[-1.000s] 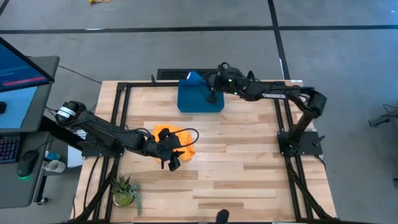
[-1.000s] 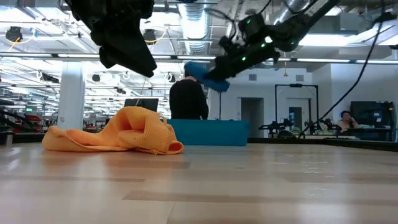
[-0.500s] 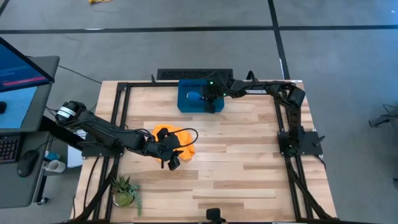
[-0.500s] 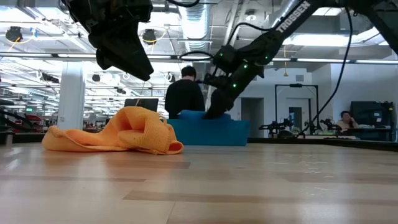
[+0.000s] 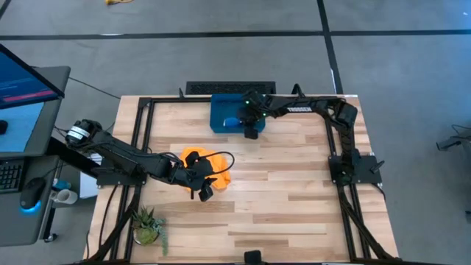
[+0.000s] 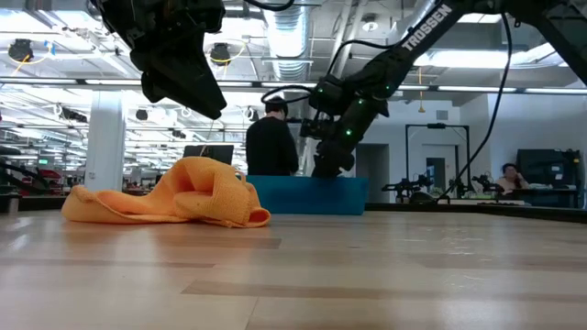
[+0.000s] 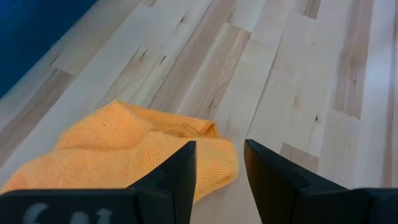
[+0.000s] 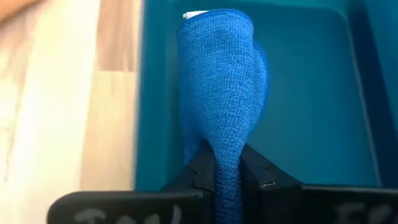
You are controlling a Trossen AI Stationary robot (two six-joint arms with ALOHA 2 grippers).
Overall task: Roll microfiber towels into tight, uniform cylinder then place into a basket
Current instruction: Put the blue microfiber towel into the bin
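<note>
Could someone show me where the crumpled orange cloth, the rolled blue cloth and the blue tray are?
Crumpled orange microfiber towel [image 6: 183, 197]: low view, its raised middle fold.
Rolled blue microfiber towel [image 8: 221, 81]: right wrist view, middle of the roll.
Dark blue plastic basket [image 8: 311, 93]: right wrist view, bare floor beside the roll.

Nubby blue cloth towel [image 8: 221, 93], smooth plastic basket [image 8: 311, 93], pale wood table [image 5: 294, 191]
</note>
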